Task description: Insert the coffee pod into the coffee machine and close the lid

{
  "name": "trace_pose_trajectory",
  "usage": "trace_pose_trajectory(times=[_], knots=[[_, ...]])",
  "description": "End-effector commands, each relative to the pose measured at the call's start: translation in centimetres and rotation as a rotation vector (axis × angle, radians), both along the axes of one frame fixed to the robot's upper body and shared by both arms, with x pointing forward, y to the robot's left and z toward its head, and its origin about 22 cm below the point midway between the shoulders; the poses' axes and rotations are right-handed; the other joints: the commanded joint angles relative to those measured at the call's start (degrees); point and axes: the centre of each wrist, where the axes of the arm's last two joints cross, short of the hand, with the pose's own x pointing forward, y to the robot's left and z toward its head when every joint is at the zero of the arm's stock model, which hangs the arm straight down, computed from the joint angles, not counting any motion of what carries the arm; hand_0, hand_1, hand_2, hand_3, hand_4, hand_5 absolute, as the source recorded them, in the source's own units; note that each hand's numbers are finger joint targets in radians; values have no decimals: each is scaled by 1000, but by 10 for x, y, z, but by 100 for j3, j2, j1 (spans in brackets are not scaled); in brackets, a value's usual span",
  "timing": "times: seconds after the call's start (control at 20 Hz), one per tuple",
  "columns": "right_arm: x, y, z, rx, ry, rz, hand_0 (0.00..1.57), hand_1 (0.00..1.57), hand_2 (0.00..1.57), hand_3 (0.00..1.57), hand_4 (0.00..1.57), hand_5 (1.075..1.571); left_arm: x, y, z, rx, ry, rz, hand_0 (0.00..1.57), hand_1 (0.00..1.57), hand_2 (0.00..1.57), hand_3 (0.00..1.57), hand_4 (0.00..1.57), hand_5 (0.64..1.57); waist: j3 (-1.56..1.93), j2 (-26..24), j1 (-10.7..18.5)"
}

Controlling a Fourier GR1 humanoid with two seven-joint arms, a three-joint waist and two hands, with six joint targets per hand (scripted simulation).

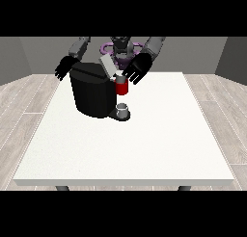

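While the smooth white rectangular table (144,154) carries it, the bulky black rounded coffee machine (91,94) stands with its flat grey lid (107,66) tilted up. A red cylindrical brewing head (122,88) juts from its side above a small grey cup (123,109) on the dark base. The hand at the view's right (137,69) hovers just beside the lid, fingers spread and holding the coffee pod over the red brewing head. The hand at the view's left (64,67) hangs behind the machine, fingers relaxed.

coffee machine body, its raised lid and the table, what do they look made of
Black boxy coffee machine body: likely matte plastic, dark and even with no glints. Light grey raised lid flap: plastic or brushed metal, hard to tell; pale flat sheen. Large white table top: looks like matte laminate or painted board, uniform and faintly speckled.
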Motion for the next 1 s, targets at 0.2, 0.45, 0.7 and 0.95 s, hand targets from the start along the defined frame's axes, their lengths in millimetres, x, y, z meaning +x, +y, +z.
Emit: trace_pose_trajectory(times=[0.2,0.45,0.7,0.95], knots=[[9,3,11,2,-1,-5,0,0,0,0,408,1571,2,-26,-17,32,24,-30,1051,1051,1118,953,365,1571,-6,-70,71],[-3,15,8,11,-23,25,0,0,0,0,477,1571,-1,20,3,37,-17,5,1066,1066,1115,928,371,1571,-8,68,-54],[-8,-12,0,-3,-28,34,0,0,0,0,470,1571,-3,25,-5,143,41,-25,0,0,0,0,0,1571,-6,5,-172],[-1,4,-8,7,31,-39,0,0,0,0,419,1571,0,1,-3,164,75,-70,0,0,0,0,0,1571,-6,-138,192]])
